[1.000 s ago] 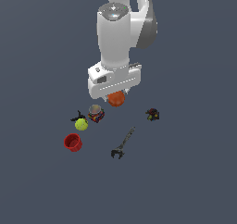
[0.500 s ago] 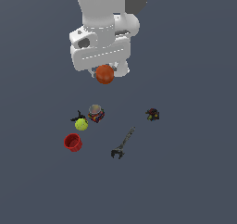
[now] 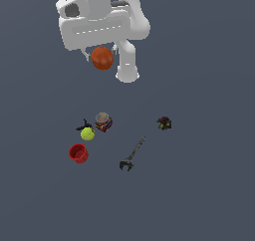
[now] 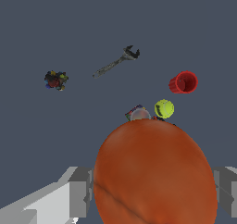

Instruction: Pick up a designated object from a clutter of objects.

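Note:
My gripper (image 3: 102, 59) is shut on the orange sphere (image 3: 102, 58) and holds it high above the floor. In the wrist view the orange sphere (image 4: 155, 172) fills the space between my two fingers (image 4: 79, 190). The rest of the clutter lies below: the yellow-green ball (image 3: 87, 133) (image 4: 164, 108), the multicoloured can (image 3: 102, 121) (image 4: 138, 113), the red cup (image 3: 78, 153) (image 4: 184, 83), the dark wrench-like tool (image 3: 132, 154) (image 4: 115, 63) and the small dark toy (image 3: 164, 123) (image 4: 55, 80).
A small black item (image 3: 82, 126) lies against the yellow-green ball. The floor is a plain dark grey surface. The white arm (image 3: 130, 31) rises behind the gripper.
The gripper has risen with the orange sphere, from just above the clutter to high over it, and shifted toward the exterior view's left. The objects on the floor have not moved.

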Robot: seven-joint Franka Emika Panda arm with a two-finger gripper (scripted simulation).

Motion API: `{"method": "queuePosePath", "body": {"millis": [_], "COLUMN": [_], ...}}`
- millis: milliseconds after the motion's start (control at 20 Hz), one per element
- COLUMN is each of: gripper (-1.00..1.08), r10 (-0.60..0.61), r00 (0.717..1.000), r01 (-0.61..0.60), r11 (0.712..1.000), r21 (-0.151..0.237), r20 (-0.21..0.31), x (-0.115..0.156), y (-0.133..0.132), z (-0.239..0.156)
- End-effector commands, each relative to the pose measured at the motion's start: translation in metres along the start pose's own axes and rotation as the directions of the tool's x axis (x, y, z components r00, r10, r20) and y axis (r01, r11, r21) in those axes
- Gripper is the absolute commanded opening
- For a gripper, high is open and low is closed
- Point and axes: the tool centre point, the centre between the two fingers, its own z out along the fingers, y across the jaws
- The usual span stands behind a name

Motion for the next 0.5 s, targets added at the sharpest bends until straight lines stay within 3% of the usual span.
{"method": "queuePosePath", "body": {"millis": [0,450], "gripper": [-1.0,-1.0], "r10": [0.0,-0.001], "r00": [1.0,1.0], "r01": [0.0,0.001], "r11": [1.0,1.0], "r21": [-0.001,-0.002], "r20": [0.0,0.0], "x": [-0.006,-0.012], "y": [0.003,0.006], "z": [-0.011,-0.021]}}
